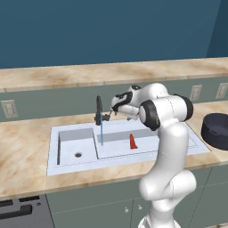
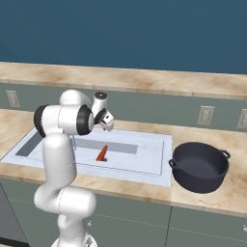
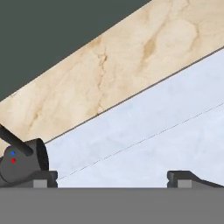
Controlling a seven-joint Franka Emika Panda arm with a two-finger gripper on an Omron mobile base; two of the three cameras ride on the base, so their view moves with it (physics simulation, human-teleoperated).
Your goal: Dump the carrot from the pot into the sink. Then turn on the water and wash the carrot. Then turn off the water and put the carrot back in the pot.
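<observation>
Here, water runs in a thin blue line from the black faucet into the wider basin of the sink, while the carrot stands on that basin's floor, thick end down and point up, a little toward the pot's side of the stream and apart from it. The robot's gripper hovers just beside the faucet at the sink's back edge, over the rear rim. In the hand view its two dark fingertips sit wide apart with nothing between them, released, and the faucet's base with its red and blue dots lies just by one tip.

The pot waits on the counter past the sink's end, near the front edge, its mouth up and its inside bare.

By the look of things, the washing step is in hand; shutting off the water and returning the carrot remain. The carrot appears small, light and stiff, a tapered cone far slimmer than the pot, and wet skin would likely make it slippery. A grip low on the thick half, fingers closing across its width, seems safer than one near the point, where the taper could let it squirt free. Standing on end, it may also tip at a slight nudge. The pot's wide mouth should forgive a loose drop.
</observation>
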